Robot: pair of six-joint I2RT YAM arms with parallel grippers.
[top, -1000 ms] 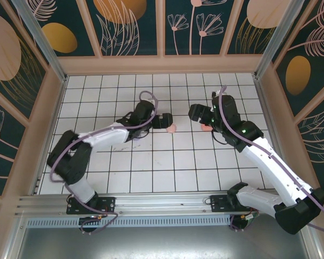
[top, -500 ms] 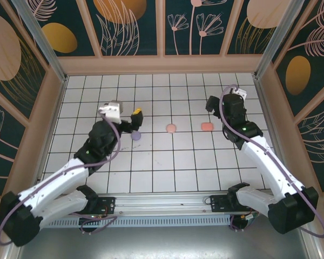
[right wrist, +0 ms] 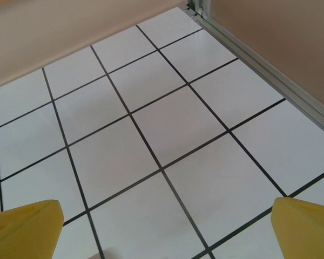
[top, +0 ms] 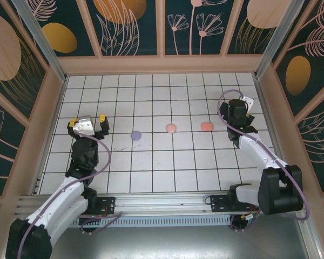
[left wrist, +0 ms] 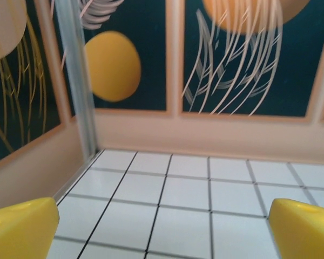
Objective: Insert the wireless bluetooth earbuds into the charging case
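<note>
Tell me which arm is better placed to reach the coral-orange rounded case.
Right, probably: the right gripper hangs open near the coral-orange rounded plastic case, while the left gripper is far off, beyond the lilac round case.

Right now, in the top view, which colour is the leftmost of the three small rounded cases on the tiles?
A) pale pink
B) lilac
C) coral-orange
B: the lilac case lies leftmost, with the pale pink case in the middle and the coral-orange case on the right, all apart in a row.
</note>
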